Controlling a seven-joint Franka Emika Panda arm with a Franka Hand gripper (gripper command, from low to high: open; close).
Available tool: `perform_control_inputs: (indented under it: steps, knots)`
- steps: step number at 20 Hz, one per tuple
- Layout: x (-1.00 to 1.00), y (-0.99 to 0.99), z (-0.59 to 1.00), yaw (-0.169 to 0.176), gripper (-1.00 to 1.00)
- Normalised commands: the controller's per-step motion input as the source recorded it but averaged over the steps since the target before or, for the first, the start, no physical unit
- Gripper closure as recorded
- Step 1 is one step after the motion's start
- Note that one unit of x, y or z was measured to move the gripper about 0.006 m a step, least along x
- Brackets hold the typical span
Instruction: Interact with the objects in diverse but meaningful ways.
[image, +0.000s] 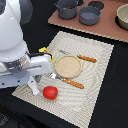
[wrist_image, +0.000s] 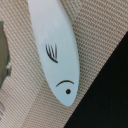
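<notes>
Approach step: end effector (image: 34, 80) poised over white fish-like piece (wrist_image: 56, 50) on woven mat (image: 95, 55). Finger state cannot be told. Next move probably requires straight descent to grasp it.

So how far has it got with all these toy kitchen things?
The plate is laid with fork and knife beside it. The arm hovers over the white fish on the placemat, not visibly holding it. The tomato and pots look untouched.
</notes>
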Motion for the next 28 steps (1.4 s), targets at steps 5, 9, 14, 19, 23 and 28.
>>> perform_control_inputs:
  steps: [5,9,14,19,23,28]
  knots:
    - [0.0,0.0,-0.2,0.0,-1.0]
    - [0.0,-0.01,-0.23,0.0,-1.0]
    - [0.0,-0.05,-0.2,0.0,1.0]
    - [-0.01,-0.1,-0.18,0.0,1.0]
    - [-0.02,-0.14,-0.13,0.0,1.0]
    - [0.0,-0.1,0.0,0.0,1.0]
